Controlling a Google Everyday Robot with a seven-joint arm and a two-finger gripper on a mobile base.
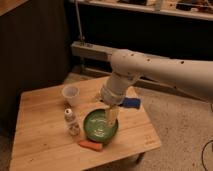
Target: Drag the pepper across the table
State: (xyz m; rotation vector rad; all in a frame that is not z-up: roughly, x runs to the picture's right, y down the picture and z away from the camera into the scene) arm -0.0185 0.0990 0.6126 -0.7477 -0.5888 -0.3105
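Over the round green bowl (95, 131): the robot's gripper (112, 116), fingers apart, blocking the way from above. Just in front of the bowl: small orange-red pepper (91, 145). Close on the left: small clear bottle (72, 122). Behind-left: see-through plastic cup (70, 95). Behind-right: flat blue package (131, 103). Far left: bare light wooden table (40, 135), lots of room.

The surface (40, 135) — light wooden planks, matt, seams visible. The green bowl (95, 131) is smooth and glossy, plastic-looking; the pepper (91, 145) smooth, dull orange-red; the cup (70, 95) translucent plastic. The gripper (111, 117) above the bowl — pale, matt jaws under a smooth off-white arm shell (160, 70) speckled with dark dots.
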